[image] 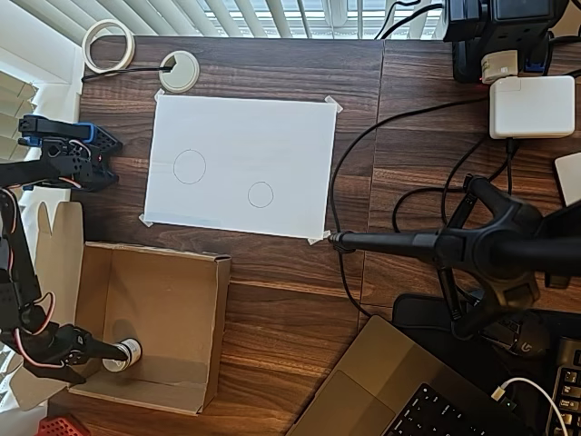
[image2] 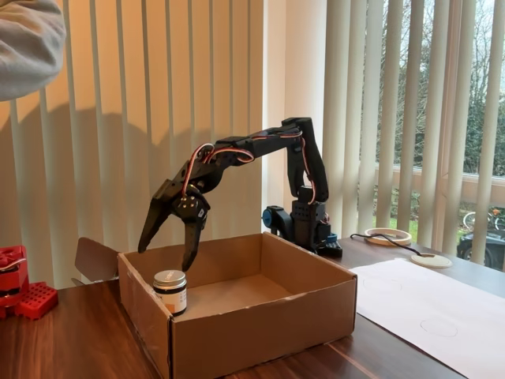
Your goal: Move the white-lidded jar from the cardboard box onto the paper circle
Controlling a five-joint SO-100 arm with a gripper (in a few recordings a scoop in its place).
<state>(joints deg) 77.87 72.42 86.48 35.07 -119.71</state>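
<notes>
The white-lidded jar [image: 128, 352] [image2: 170, 290] stands upright in the near-left corner of the cardboard box [image: 182, 300] [image2: 268, 320], close to the wall. My black gripper [image: 96, 360] [image2: 165, 258] hangs open just above the jar, one finger on each side of it and nothing held. In the overhead view one finger overlaps the jar's left edge. The paper circle [image: 260, 194] [image2: 438, 324] is the smaller pencil outline on the white sheet [image: 290, 136], to the right of a larger outline [image: 189, 166].
A tape roll [image: 109, 45] and a flat white grommet disc [image: 179, 71] lie beyond the sheet. A black camera stand [image: 472, 247], cables, a charger [image: 531, 106] and a laptop [image: 399, 391] crowd the right side. Red blocks [image2: 20, 290] sit left of the box. A person's sleeve [image2: 28, 43] shows at top left.
</notes>
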